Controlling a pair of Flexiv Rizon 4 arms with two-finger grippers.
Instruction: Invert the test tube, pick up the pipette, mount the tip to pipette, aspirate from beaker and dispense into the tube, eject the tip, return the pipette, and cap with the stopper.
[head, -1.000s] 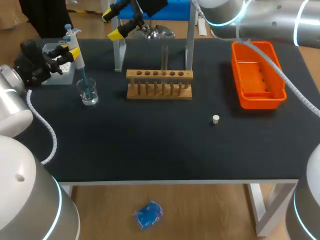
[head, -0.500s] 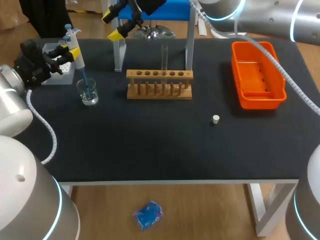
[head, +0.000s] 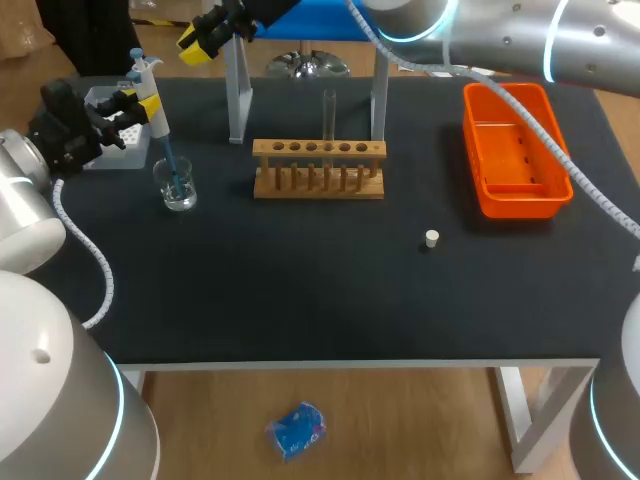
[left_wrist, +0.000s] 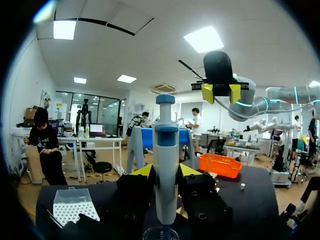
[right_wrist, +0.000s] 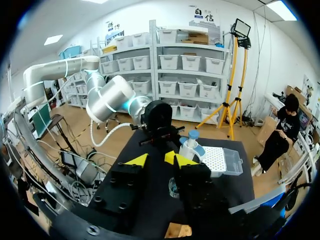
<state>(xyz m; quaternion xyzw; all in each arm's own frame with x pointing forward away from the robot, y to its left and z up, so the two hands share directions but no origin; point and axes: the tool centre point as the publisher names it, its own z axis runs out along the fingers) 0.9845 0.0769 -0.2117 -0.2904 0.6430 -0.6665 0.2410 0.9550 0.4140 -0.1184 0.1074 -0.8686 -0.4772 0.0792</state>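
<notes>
Blue pipette (left_wrist: 161, 150) stood tip-down in the beaker (head: 178, 190), clamped in our left pincer (left_wrist: 166, 172); holding it still there seemed best. Right pincer (left_wrist: 221, 93) was closing.

Head view. Tip box (head: 120, 155) at upper left. Beaker (head: 177, 187) just before it, pipette (head: 152, 105) tip inside. Rack (head: 318, 185) upper centre, test tube (head: 329, 112) upright in it, stand (head: 238, 100) behind. Tray (head: 472, 140) upper right. Stopper (head: 431, 238) right of centre.

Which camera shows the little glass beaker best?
The head view: the whole beaker shows, pipette tip inside. The left wrist view catches only its rim under the pipette. The right wrist view gives a glimpse past the right end effector.
</notes>
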